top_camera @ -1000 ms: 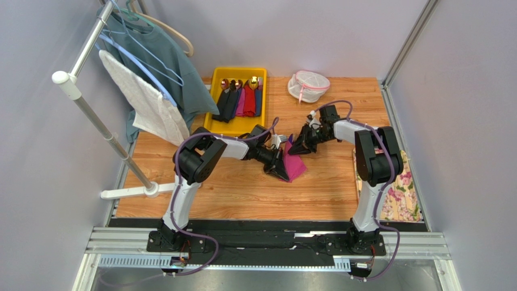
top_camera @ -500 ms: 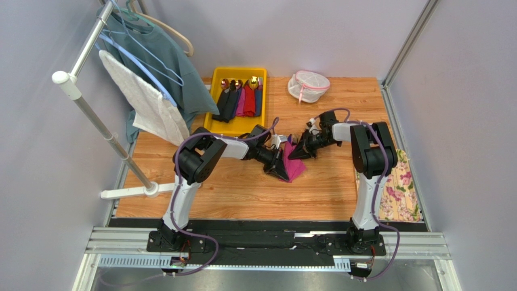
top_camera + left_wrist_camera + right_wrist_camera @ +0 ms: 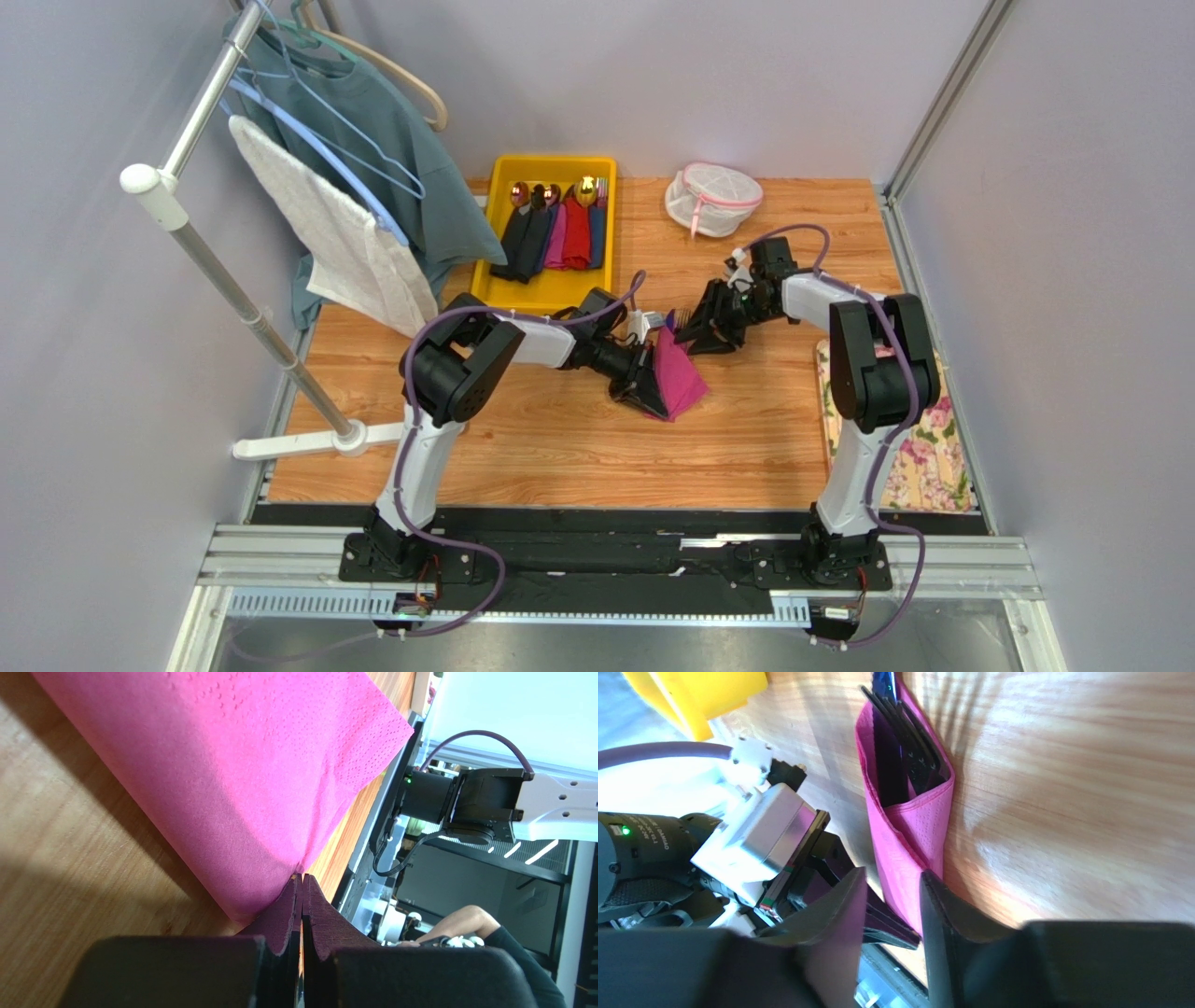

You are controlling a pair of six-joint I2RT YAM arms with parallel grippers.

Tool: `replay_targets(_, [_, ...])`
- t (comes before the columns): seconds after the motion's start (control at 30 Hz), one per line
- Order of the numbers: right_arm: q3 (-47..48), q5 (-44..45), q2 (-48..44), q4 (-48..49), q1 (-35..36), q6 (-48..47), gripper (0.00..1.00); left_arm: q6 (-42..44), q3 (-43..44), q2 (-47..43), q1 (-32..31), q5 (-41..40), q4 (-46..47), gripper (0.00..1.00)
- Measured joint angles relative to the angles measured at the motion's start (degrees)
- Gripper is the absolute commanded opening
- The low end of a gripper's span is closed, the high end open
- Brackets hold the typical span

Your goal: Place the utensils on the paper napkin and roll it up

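The magenta paper napkin (image 3: pixel 679 373) lies folded over on the wooden table. In the right wrist view, the napkin (image 3: pixel 906 822) wraps the dark utensils (image 3: pixel 911 745); fork tines stick out of its far open end. In the top view only the utensils' ends show. My left gripper (image 3: pixel 651 384) is shut on the napkin's edge; in the left wrist view the left gripper (image 3: pixel 302 877) pinches the pink sheet (image 3: pixel 231 763) at its corner. My right gripper (image 3: pixel 694 333) is open and empty just beyond the napkin's far end, and in its own view (image 3: pixel 894 885) the jaws stand apart.
A yellow bin (image 3: pixel 556 291) with sleeved gold and silver cutlery stands at the back left. A white mesh pouch (image 3: pixel 713 196) sits at the back. A floral cloth (image 3: pixel 929 437) lies on the right edge. A clothes rack (image 3: pixel 253 210) with garments stands on the left.
My right gripper dipped toward the napkin's far end half a second ago, then drew back up and right. The left gripper kept its hold on the napkin.
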Motion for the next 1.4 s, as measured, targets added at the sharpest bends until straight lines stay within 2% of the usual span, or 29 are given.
replay_targets(0.03, [0.37,1.14,-0.63,-0.7,0.15,-0.52,0.51,0.02,0.0,0.0,0.0,0.02,0.0,0.0])
replay_targets(0.1, [1.99,3.87,-1.07,-2.8,0.57,-1.66,0.52,0.04,0.0,0.0,0.0,0.02,-0.02,0.0])
replay_targets(0.3, [8.7,11.37,-1.03,-8.37,3.21,-5.68,0.52,0.09,0.02,0.0,0.0,0.02,-0.02,0.0])
replay_targets(0.57, [10.01,16.79,0.92,-12.28,6.69,-7.56,0.52,0.13,0.02,0.0,0.0,0.0,-0.02,0.0])
replay_targets(1.07, [6.91,17.14,1.86,-11.47,7.45,-5.68,0.42,0.26,0.02,0.0,0.0,0.02,0.0,0.0])
replay_targets(1.17, [7.02,16.5,2.36,-10.91,7.45,-5.25,0.37,0.26,0.02,0.0,0.0,0.02,-0.02,0.0])
replay_targets(1.27, [7.15,15.72,2.99,-10.36,7.43,-4.87,0.27,0.26,0.11,0.0,0.0,-0.02,-0.09,0.0])
replay_targets(1.37, [7.15,14.84,3.56,-9.77,7.43,-4.79,0.1,0.26,0.13,0.0,0.0,-0.07,-0.09,0.0])
replay_targets(1.4, [7.15,14.78,3.69,-9.73,7.43,-4.72,0.0,0.28,0.13,0.0,0.0,-0.09,-0.09,0.0])
